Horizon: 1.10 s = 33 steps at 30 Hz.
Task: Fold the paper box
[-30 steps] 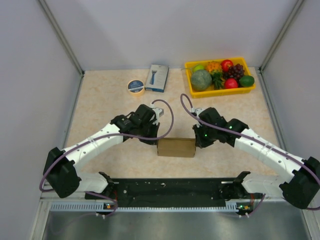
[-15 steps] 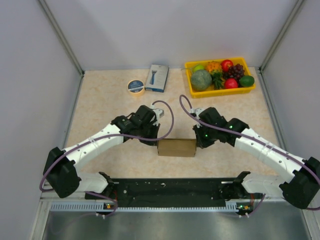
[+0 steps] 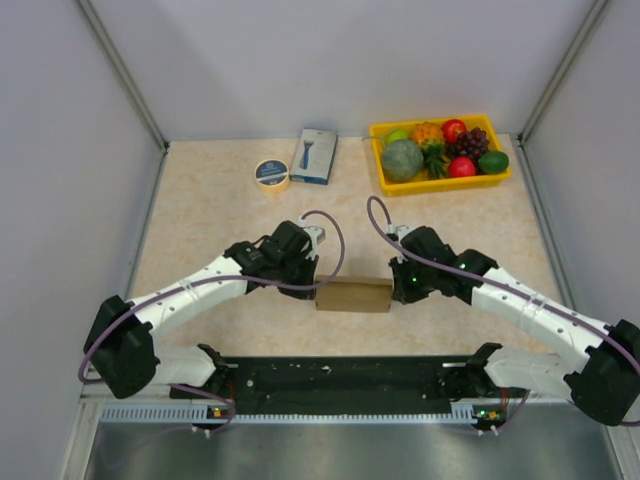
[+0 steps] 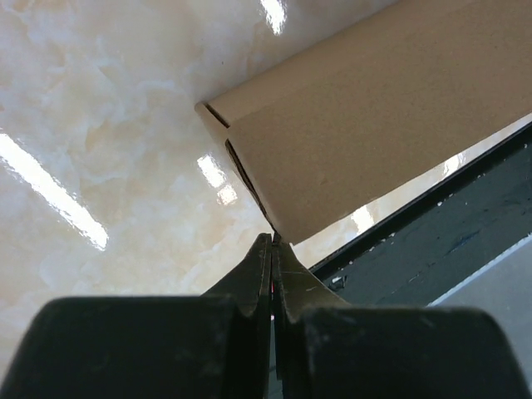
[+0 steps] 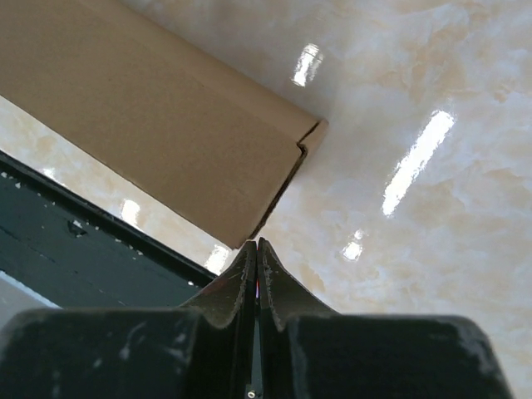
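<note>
The paper box (image 3: 352, 295) lies near the front of the table as a brown folded piece with raised sides, long side left to right. My left gripper (image 3: 312, 284) is shut at its left end. In the left wrist view the closed left gripper (image 4: 273, 241) touches the lowest corner of the paper box (image 4: 374, 125), whose end shows layered edges. My right gripper (image 3: 397, 289) is shut at the right end. In the right wrist view the right gripper (image 5: 256, 243) meets the near corner of the paper box (image 5: 150, 125). Neither gripper visibly clamps any cardboard.
A yellow tray (image 3: 445, 186) of toy fruit stands at the back right. A blue-and-white printed box (image 3: 315, 155) and a roll of tape (image 3: 271, 173) lie at the back centre. The black base rail (image 3: 350, 378) runs just in front of the paper box.
Both wrists have shifted slightly toward the near edge, staying at the ends of the paper box. The box itself has not visibly moved.
</note>
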Tool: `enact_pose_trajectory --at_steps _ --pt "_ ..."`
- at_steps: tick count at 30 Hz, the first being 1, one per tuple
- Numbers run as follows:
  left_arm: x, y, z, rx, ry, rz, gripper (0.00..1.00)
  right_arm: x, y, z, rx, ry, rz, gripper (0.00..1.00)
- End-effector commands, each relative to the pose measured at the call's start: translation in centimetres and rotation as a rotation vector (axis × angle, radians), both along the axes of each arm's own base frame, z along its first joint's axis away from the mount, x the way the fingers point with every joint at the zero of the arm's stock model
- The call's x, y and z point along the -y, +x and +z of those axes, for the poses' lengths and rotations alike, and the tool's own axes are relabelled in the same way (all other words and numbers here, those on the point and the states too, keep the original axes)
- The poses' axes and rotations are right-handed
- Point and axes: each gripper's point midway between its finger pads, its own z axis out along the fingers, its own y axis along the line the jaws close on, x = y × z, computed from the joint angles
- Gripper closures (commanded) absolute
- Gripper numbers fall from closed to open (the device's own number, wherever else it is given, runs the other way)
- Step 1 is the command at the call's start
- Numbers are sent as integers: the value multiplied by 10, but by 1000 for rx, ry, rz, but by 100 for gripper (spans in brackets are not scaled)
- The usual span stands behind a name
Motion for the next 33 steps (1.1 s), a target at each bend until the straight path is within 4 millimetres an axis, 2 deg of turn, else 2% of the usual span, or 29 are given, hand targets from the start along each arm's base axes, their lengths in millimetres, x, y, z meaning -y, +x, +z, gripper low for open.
enact_pose_trajectory --at_steps 1,2,3,5,6,9,11,12,13,14,15,17,18,19,20,21,22,24,25,26,29,30,31,33 --pt "5 8 12 75 -54 43 100 6 7 1 60 9 -63 100" --pt "2 9 10 88 -45 56 100 6 7 4 58 17 -70 100" --pt "2 10 10 95 -44 61 100 1 8 16 65 47 -72 86" --pt "-1 10 10 105 -40 73 100 -12 -2 40 42 147 -41 72" --pt "0 11 9 111 -40 74 100 -19 -3 59 53 201 -27 62" --pt "0 11 10 115 -45 78 100 -29 -10 96 58 305 -11 53" --pt "2 11 9 112 -48 77 100 -33 -7 114 56 358 -43 49" --pt "2 11 10 112 -51 78 100 -38 0 131 72 394 -61 49" --pt "3 10 9 109 -54 77 100 -42 8 137 61 423 -117 49" --pt "3 9 9 109 -55 79 100 -46 16 140 57 448 -156 49" --pt "3 8 10 108 -58 79 100 -55 33 140 53 487 -203 50" --pt "0 4 14 106 -68 93 100 -74 39 136 -56 600 -268 53" --pt "-4 3 17 110 -72 102 100 -85 51 146 -53 687 -273 58" --pt "-6 0 19 110 -83 118 93 -96 52 150 -105 760 -291 60" --pt "-12 -4 27 136 -109 134 85 -100 52 139 -132 779 -305 63" --pt "-15 -5 32 155 -133 142 75 -101 55 137 -137 798 -321 71" --pt "-16 -7 38 169 -164 150 61 -102 61 138 -117 822 -336 74" --pt "-19 -11 58 227 -255 163 52 -96 62 119 -122 798 -363 76" --pt "-20 -13 66 234 -287 169 49 -92 67 119 -108 825 -369 77" --pt "-21 -14 77 254 -329 174 44 -88 64 102 -139 829 -380 77" --pt "-4 -4 107 222 -507 164 40 -80 58 83 -179 887 -342 85" --pt "8 2 135 218 -656 99 41 -76 56 77 -186 881 -341 89" --pt "15 6 145 169 -732 113 43 -74 53 72 -185 871 -322 89" --pt "30 23 153 124 -809 87 48 -67 46 59 -193 846 -324 90"
